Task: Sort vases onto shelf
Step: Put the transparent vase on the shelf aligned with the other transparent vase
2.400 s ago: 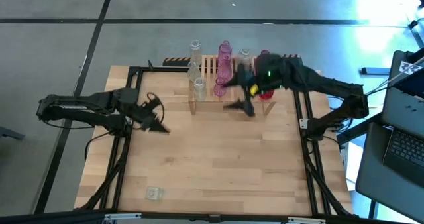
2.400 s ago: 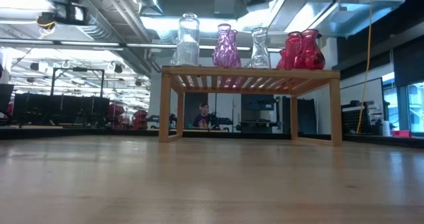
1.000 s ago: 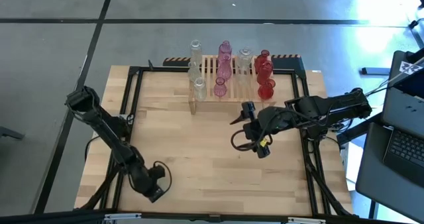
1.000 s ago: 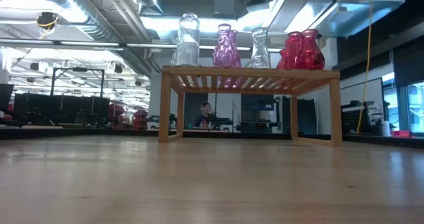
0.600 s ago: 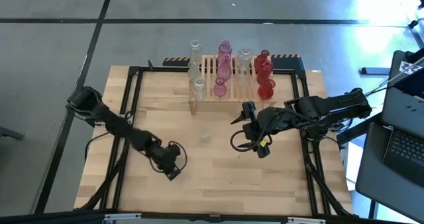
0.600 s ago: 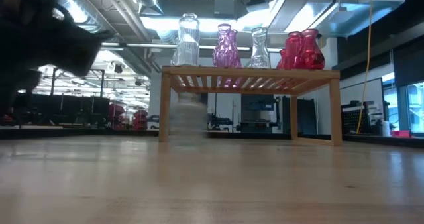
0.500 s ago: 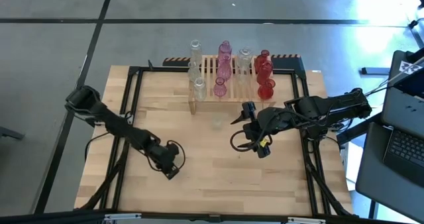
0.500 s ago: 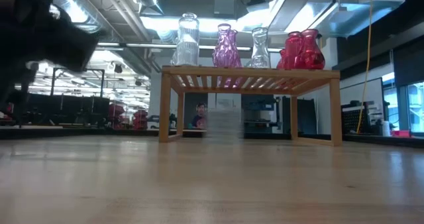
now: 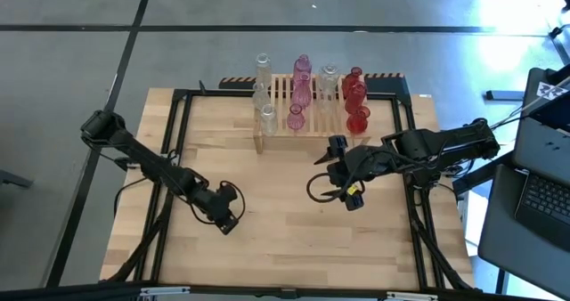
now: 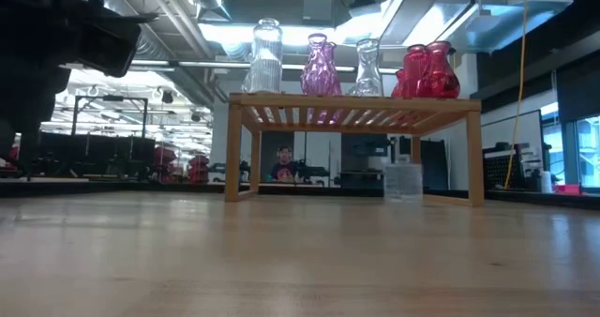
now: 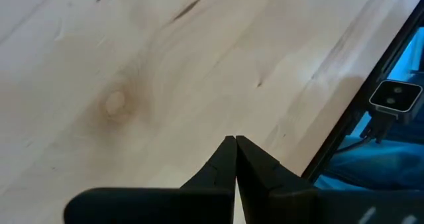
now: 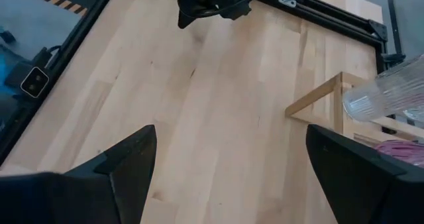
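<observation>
While the left gripper point(image 9: 230, 223) hangs clenched and empty over the table's point(image 9: 285, 239) left half, the right gripper point(image 9: 322, 171) stands released, fingers spread wide, just in front of the shelf point(image 9: 280, 92) at the far edge. Clear, pink and red vases point(image 10: 320, 66) line the shelf; one clear vase point(image 10: 403, 181) stands on the table beneath it.

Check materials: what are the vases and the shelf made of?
Vases: apparently glass, glossy, ribbed or faceted; clear, pink and red, with light passing through them. Shelf: pale unpainted wood, matte, with grain and slat gaps showing.
</observation>
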Tool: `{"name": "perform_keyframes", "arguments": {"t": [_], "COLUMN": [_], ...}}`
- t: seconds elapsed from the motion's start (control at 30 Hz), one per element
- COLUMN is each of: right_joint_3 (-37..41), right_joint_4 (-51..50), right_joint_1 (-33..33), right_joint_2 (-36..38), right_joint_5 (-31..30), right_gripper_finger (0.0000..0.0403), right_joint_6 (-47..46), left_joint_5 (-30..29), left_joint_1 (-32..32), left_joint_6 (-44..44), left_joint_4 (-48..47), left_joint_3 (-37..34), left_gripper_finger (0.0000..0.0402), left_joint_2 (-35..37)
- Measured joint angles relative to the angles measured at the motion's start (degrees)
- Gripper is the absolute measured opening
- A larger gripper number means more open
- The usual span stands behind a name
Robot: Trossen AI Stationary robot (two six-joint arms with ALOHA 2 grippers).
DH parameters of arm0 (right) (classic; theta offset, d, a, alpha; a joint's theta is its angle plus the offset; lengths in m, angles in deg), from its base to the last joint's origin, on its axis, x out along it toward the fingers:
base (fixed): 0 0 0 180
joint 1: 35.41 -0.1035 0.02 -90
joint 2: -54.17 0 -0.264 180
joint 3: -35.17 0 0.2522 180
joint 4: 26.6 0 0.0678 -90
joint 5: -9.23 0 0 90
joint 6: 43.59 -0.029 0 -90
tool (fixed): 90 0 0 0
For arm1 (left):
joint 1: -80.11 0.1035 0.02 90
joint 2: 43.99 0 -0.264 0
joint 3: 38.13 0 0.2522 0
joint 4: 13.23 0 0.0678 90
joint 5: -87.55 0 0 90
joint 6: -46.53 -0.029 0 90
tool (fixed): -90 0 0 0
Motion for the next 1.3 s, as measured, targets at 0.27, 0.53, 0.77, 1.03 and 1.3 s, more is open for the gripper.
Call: {"name": "perform_keyframes", "arguments": {"t": [0.27, 0.53, 0.77, 1.03, 1.3], "right_joint_3": [0.0, 0.0, 0.0, 0.0, 0.0], "right_joint_4": [-1.0, -6.1, -6.2, 6.1, 26.1], "right_joint_1": [-0.7, -12.4, -25.5, -30.0, -26.1], "right_joint_2": [0.0, 0.0, -1.9, -17.3, -34.9], "right_joint_5": [1.6, -7.2, -28.4, -35.8, -55.5], "right_gripper_finger": [0.0335, 0.0335, 0.0335, 0.0335, 0.0335], "right_joint_6": [-2.8, -14.1, -40.2, -62.1, -79.9], "left_joint_5": [-0.5, 0.0, 0.0, -6.8, -5.5], "left_joint_1": [-0.3, -0.1, 3.8, 7.6, 10.6], "left_joint_6": [-0.3, -7.5, -19.9, -33.6, -39.9], "left_joint_4": [-0.3, -1.2, -2.1, -8.2, -14.3], "left_joint_3": [0.0, 0.0, 0.0, 0.1, 0.1], "left_gripper_finger": [0.0, 0.0, 0.0, 0.0, 0.0], "left_joint_2": [0.0, 0.2, 5.8, 25.3, 44.7]}}
